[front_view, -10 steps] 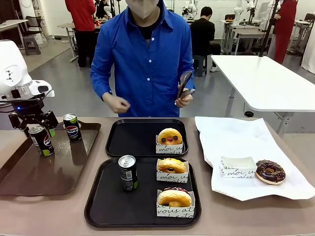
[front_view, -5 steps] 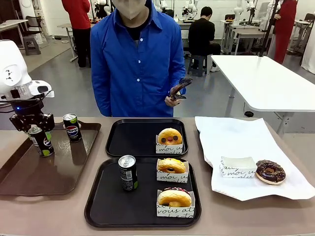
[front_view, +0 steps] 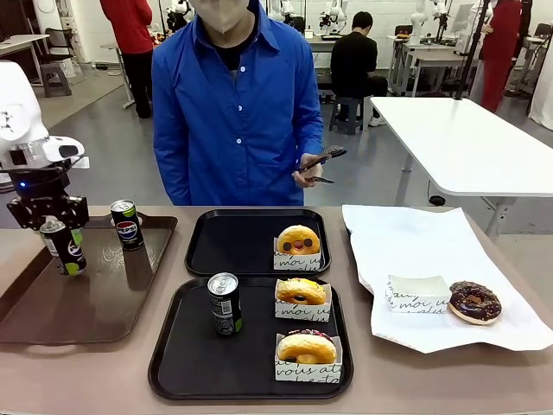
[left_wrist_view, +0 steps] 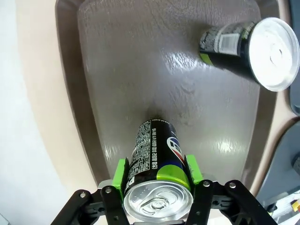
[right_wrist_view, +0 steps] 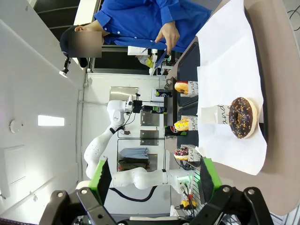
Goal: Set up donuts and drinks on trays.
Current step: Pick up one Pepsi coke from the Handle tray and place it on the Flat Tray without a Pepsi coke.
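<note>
At 9 o'clock on the desk (front_view: 78, 380) the left hand (front_view: 52, 226) is clenched on a slim dark can (front_view: 66, 249) over the long brown tray (front_view: 60, 320). In the left wrist view its green pads (left_wrist_view: 123, 172) press the wall just under the silver top, on two opposite sides; whether the base touches the tray I cannot tell. A second can (front_view: 127, 224) stands at 2 o'clock from it on the same tray. In the middle, the near black tray (front_view: 168, 363) carries a third can (front_view: 224, 303) at its 9 o'clock and two donuts (front_view: 301, 291) in paper holders at 3 and 5 o'clock. The far black tray (front_view: 229, 246), at 12 o'clock from it, has a single donut (front_view: 297, 239) and no drink, so I judge the held can belongs there. At 3 o'clock a chocolate donut (front_view: 473, 302) lies on white paper (front_view: 415, 238) beside an empty holder (front_view: 416, 294). The right hand (right_wrist_view: 154, 180) is released, with nothing between its fingers. The can is stiff but thin-walled and smooth, and probably rather heavy if full — so it should stay upright, held firmly but not squeezed hard. The donuts look soft with sticky glaze; better to take them by the holder.
</note>
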### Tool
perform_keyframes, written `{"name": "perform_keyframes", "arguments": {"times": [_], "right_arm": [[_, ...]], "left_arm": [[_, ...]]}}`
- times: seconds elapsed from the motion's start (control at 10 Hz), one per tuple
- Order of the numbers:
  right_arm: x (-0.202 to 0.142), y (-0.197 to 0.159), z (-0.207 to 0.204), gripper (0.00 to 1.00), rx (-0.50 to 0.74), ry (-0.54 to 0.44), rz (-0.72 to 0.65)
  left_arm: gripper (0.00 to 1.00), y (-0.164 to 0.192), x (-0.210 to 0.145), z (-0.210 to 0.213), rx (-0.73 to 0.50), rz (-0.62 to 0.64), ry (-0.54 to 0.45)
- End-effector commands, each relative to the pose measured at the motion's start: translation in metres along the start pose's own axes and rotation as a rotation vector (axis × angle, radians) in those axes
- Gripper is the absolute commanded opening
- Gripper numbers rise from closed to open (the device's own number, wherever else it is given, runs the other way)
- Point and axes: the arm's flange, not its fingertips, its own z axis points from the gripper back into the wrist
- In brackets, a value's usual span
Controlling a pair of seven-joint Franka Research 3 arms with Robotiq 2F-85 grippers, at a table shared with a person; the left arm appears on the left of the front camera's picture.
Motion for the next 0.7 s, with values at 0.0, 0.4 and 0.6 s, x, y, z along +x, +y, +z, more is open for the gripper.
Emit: {"name": "perform_keyframes", "arguments": {"times": [0.0, 0.4, 0.6], "right_arm": [[-0.001, 0.001, 0.000, 1.00, 0.013, -0.006, -0.001], [-0.001, 0.001, 0.000, 1.00, 0.013, -0.006, -0.001], [-0.001, 0.001, 0.000, 1.00, 0.013, -0.006, -0.001]], "left_arm": [[0.03, -0.006, -0.038, 0.044, -0.011, 0.009, -0.021], [0.03, -0.002, -0.087, 0.080, -0.026, -0.003, -0.074], [0.03, -0.009, -0.071, 0.078, -0.011, -0.013, -0.056]]}}
